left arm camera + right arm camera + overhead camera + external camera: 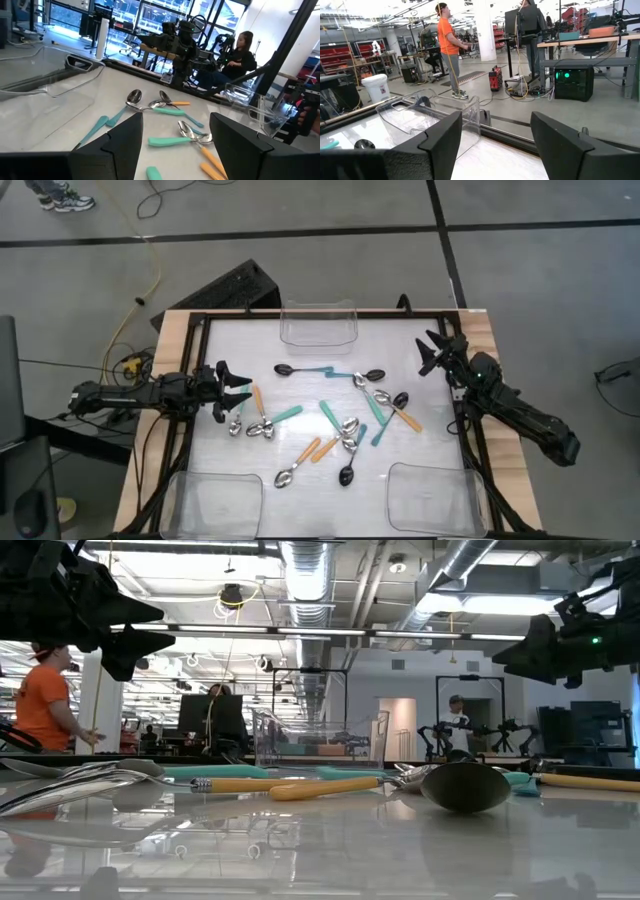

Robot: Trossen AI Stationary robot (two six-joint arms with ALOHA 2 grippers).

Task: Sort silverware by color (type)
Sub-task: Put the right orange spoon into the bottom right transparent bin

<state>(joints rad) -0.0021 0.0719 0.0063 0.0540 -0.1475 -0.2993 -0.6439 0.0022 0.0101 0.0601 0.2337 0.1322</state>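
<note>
Hovering above the table's (440,340) left edge, the left gripper (236,387) has its fingers spread and holds nothing. The right gripper (432,352) hangs near the far right corner, likewise spread and empty. All spoons (340,420) lie scattered across the middle of the surface, outside the three clear bins (318,323) at the edges.

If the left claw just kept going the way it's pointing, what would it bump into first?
Probably the orange-handled spoon lying just ahead of the left gripper, whose fingers are open; the gripper seems raised above the table, so it might pass over.
</note>
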